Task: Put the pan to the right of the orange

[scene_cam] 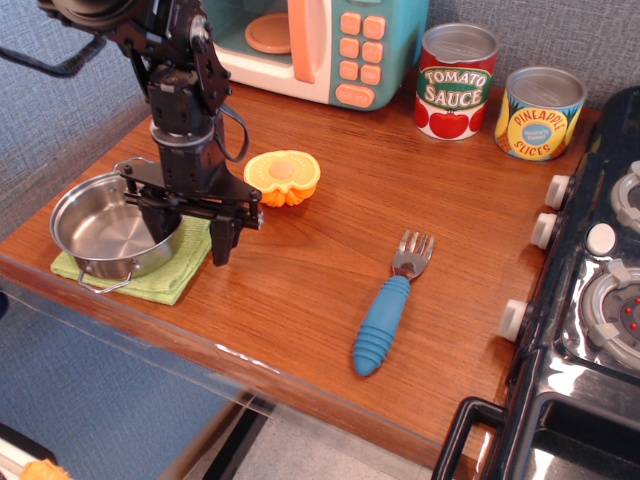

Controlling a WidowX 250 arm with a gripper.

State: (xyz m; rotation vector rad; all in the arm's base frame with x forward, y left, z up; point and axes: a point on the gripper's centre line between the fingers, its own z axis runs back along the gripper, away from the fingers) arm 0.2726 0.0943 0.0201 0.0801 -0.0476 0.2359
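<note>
Gripper (187, 232) is seen spread wide, pointing down, straddling the right rim of the pan (115, 227): one finger (158, 220) is inside the bowl, the other (222, 240) outside over the green cloth (172, 272). Nothing is clamped; whether a finger touches the rim cannot be told.

Pan is placed on the green cloth at the counter's (330, 240) near-left corner, about 9 o'clock in view. One wire loop handle is seen at the pan's front, overhanging the cloth edge.

Orange (283, 177) is set cut face up, at roughly 2 o'clock from the pan, near it and apart from the gripper. So the pan is located left of the orange.

Blue-handled fork (387, 310) is laid at 4 o'clock from the orange, well apart. Toy microwave (320, 45) is found at 12 o'clock; tomato sauce can (455, 82) and pineapple slices can (539, 113) are stood at about 1 o'clock, just beside each other. Stove (590, 300) is seen at 3 o'clock.
</note>
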